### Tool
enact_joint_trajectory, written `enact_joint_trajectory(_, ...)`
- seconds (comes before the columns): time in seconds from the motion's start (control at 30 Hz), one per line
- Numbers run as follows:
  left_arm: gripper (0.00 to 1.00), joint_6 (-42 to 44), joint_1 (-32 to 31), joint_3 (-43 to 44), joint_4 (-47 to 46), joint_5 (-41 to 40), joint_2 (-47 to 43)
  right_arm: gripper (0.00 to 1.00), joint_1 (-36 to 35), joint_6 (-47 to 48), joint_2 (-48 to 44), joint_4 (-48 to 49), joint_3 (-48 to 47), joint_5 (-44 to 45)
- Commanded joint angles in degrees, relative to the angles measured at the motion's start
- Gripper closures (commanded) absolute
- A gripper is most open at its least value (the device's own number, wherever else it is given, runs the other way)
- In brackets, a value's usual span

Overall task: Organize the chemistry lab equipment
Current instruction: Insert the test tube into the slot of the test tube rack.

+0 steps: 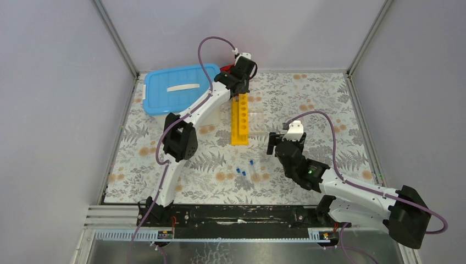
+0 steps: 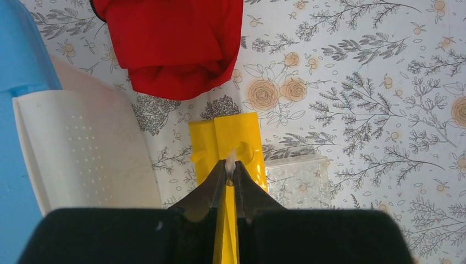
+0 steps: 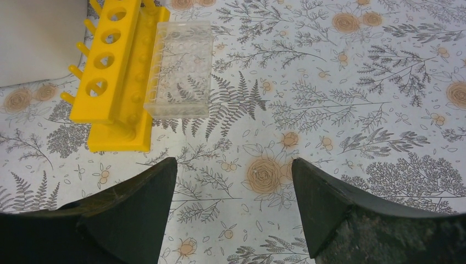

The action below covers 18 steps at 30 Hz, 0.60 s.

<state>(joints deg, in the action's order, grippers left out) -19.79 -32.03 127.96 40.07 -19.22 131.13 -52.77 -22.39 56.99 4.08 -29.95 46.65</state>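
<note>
Upper left of the overhead view: white tub (image 1: 156, 116) under a glossy blue lid (image 1: 176, 88), with a pale strip across the lid. Only in the left wrist view: the tub's matte white wall with a patch of fine dots along the left side, and crumpled red cloth (image 2: 170, 44) at top centre.

Just right of the tub from above: left gripper (image 1: 240, 82) over the far end of the long yellow rack (image 1: 239, 124). Close up, clenched tight on a small pale translucent piece (image 2: 232, 157) at the very tips; cannot tell whether it is a tube.

Rack: hard yellow plastic with a row of round holes, its side pegs plain only in the right wrist view. Against its right side, perhaps partly on its base, a clear tube holder (image 3: 181, 69), boxy, dimpled and see-through, barely visible from above.

Lower centre, overhead view alone: a few small blue-capped tubes (image 1: 242, 171) loose on the floral mat (image 1: 308, 93).

Right of centre: right gripper (image 3: 233, 165), black wedge-shaped fingers spread wide, grasping nothing, only mat between them.
</note>
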Motion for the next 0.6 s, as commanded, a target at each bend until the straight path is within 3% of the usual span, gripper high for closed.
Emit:
enact_joint_trajectory(0.0, 0.95, -0.03, 0.48, 3.43, 1.41, -0.37, 1.23, 0.16, 0.72, -0.83, -0.17, 4.20, -0.26, -0.57)
enact_joint_trajectory(0.57, 0.91, 0.91, 0.31, 4.32, 3.52, 0.10, 2.55, 0.15, 1.62, -0.77, 0.14, 5.88, 0.38, -2.10)
